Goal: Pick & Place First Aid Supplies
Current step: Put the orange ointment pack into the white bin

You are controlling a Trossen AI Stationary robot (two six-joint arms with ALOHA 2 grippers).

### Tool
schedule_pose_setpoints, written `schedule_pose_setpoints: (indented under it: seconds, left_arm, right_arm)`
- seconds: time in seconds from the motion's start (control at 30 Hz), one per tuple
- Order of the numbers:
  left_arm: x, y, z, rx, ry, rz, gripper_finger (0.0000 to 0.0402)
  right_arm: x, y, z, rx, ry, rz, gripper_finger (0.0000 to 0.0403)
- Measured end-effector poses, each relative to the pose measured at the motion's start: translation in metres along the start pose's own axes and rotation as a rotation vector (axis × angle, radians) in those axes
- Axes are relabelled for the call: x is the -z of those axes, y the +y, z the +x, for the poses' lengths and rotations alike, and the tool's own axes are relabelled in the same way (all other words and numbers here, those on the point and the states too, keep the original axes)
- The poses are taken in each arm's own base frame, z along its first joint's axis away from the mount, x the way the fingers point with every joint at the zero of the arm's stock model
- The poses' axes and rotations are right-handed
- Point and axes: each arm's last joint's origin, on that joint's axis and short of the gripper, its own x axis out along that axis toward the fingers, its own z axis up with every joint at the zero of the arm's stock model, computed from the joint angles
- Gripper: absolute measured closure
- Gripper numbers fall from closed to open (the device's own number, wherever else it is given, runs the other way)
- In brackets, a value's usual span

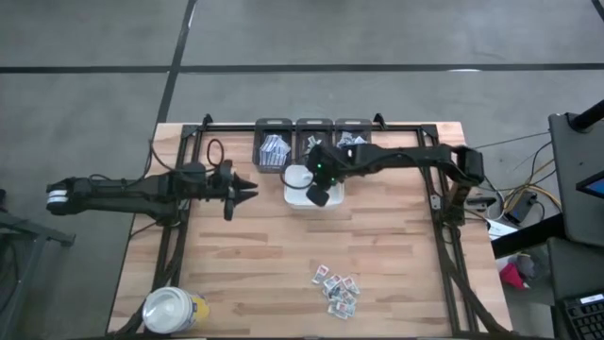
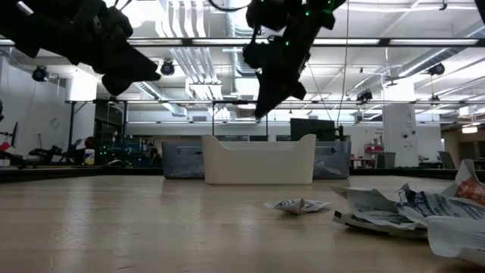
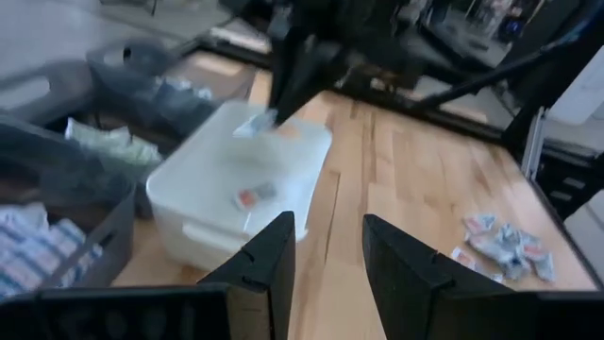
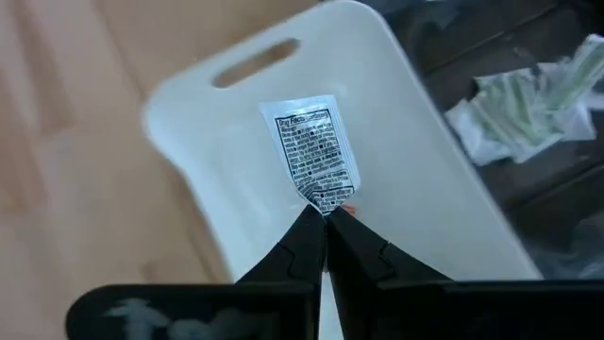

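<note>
overhead, the right gripper [image 1: 319, 195] hangs over the white tray [image 1: 294, 177], arm stretched across; the left gripper [image 1: 247, 189] waits nearby, fingers spread. in the right wrist view it pinches a packet [image 4: 314, 151] by one edge: light, floppy paper, likely to slip or flutter.
</note>
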Motion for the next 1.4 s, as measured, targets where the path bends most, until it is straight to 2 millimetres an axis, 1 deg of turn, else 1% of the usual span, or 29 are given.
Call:
schedule_pose_setpoints:
  seconds: [0.2, 0.4, 0.6, 0.73, 0.83, 0.97, 1.33, 1.4]
  left_arm:
    - [-0.008, -0.002, 0.0, 0.012, -0.083, -0.01, 0.0282]
    - [-0.009, -0.001, 0.0, -0.01, -0.098, -0.021, 0.0282]
    - [-0.009, -0.001, 0.0, -0.013, -0.1, -0.022, 0.0282]
    - [-0.009, -0.001, 0.0, -0.013, -0.101, -0.023, 0.0282]
    - [-0.009, -0.001, 0.0, -0.013, -0.101, -0.024, 0.0282]
    - [-0.009, -0.001, 0.0, -0.012, -0.101, -0.039, 0.0282]
    - [-0.009, -0.001, 0.0, -0.012, -0.1, -0.047, 0.0282]
    - [-0.009, -0.001, 0.0, -0.011, -0.1, -0.062, 0.0282]
  right_arm:
    - [-0.003, -0.018, 0.022, 0.042, 0.056, -0.055, 0.0392]
    - [-0.005, -0.03, 0.031, 0.058, 0.075, -0.075, 0.0392]
    - [-0.003, -0.035, 0.046, 0.064, 0.111, -0.185, 0.0392]
    - [0.001, -0.035, 0.058, 0.046, 0.15, -0.208, 0.0392]
    - [0.003, -0.033, 0.061, -0.009, 0.166, -0.207, 0.0392]
    - [0.003, -0.033, 0.062, -0.02, 0.171, -0.232, 0.0382]
    - [0.003, -0.032, 0.062, -0.065, 0.176, -0.228, 0.0312]
    - [0.003, -0.031, 0.058, -0.091, 0.176, -0.223, 0.0303]
